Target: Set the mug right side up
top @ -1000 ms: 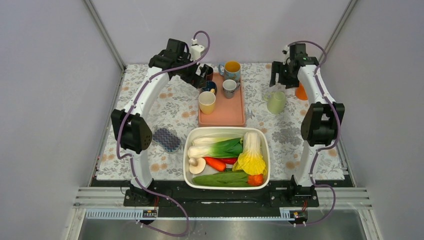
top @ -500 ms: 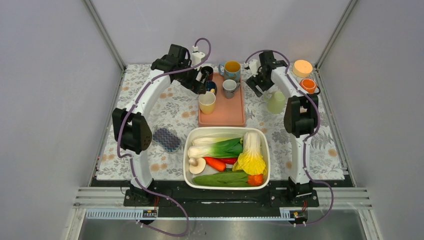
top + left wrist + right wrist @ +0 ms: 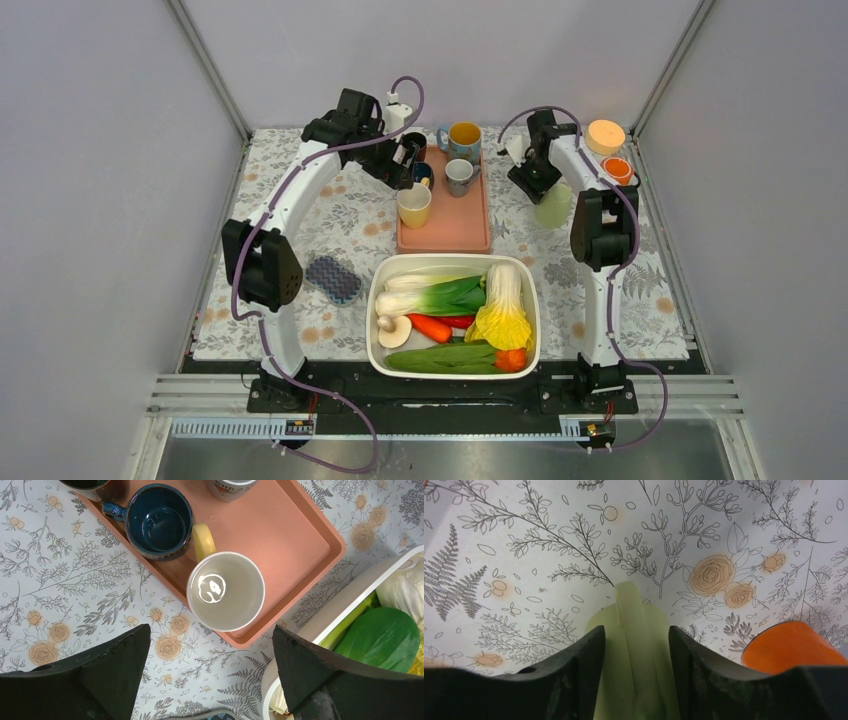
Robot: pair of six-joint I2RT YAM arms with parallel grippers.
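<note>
As it stands, right claw [image 3: 636,635]: straddling upside-down green mug [image 3: 636,680] on the tablecloth; grip unclear.
Left claw [image 3: 211,632]: spread wide.
Tray [image 3: 300,535], under it: empty cream mug [image 3: 226,591], empty blue mug [image 3: 159,520] beyond.
Tub [image 3: 320,625], beside it: vegetables [image 3: 385,635].

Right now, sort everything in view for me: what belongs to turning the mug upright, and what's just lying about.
Job in hand:
- green mug
- right end effector, straddling the handle

Lying about:
- tray holding other mugs
- tub of vegetables
- sponge
- orange cup
- left end effector
</note>
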